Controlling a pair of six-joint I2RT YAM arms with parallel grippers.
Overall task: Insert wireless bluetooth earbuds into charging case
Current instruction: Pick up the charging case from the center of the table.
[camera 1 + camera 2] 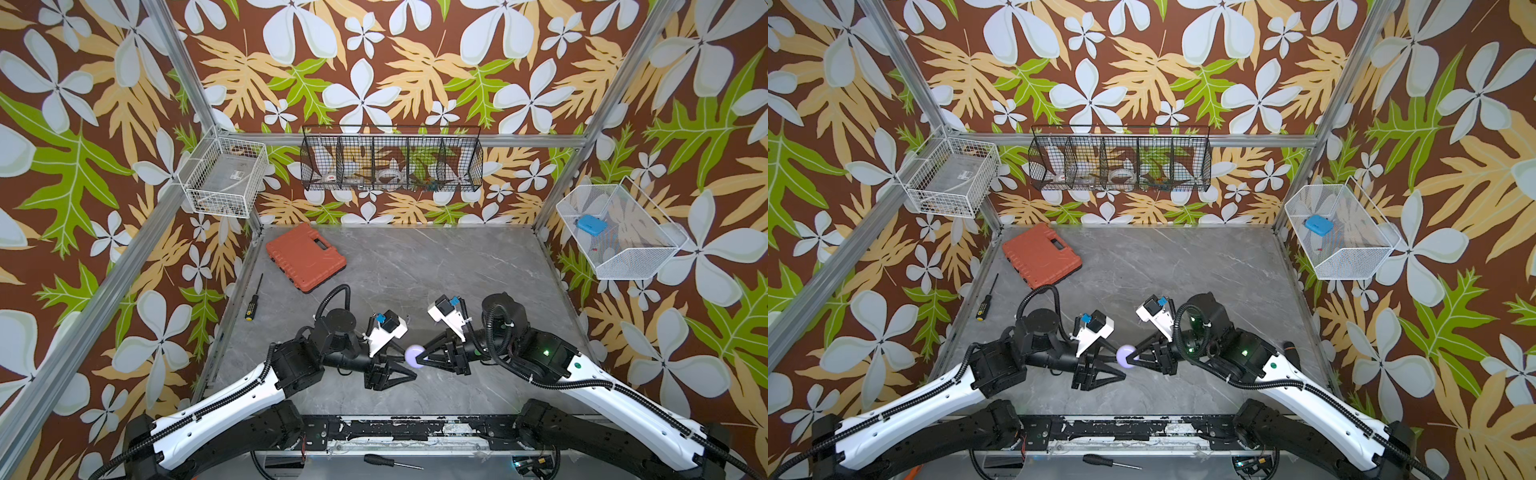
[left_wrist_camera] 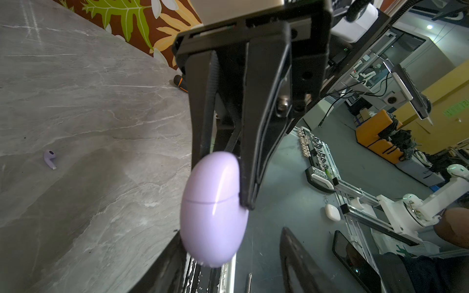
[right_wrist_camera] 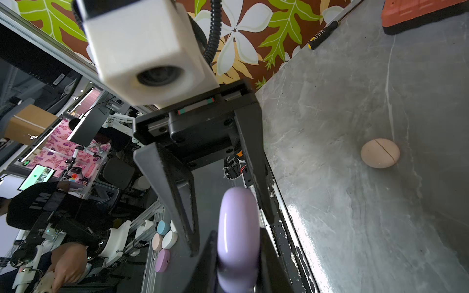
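A closed lavender charging case (image 1: 414, 356) (image 1: 1125, 356) hangs above the grey table between the two arms. My right gripper (image 1: 422, 360) (image 3: 238, 232) is shut on it, its fingers pressing the two flat faces of the case (image 3: 238, 236). My left gripper (image 1: 409, 368) (image 2: 231, 233) faces it from the other side, jaws open and straddling the case (image 2: 213, 210), with a gap on at least one side. One lavender earbud (image 2: 50, 158) lies on the table, apart from both grippers. A closed pale pink case (image 3: 380, 153) rests on the table.
An orange tool case (image 1: 305, 257) lies at the back left and a black screwdriver (image 1: 253, 297) sits by the left wall. Wire baskets (image 1: 390, 158) hang on the walls. Another screwdriver (image 1: 392, 461) lies in front of the front rail.
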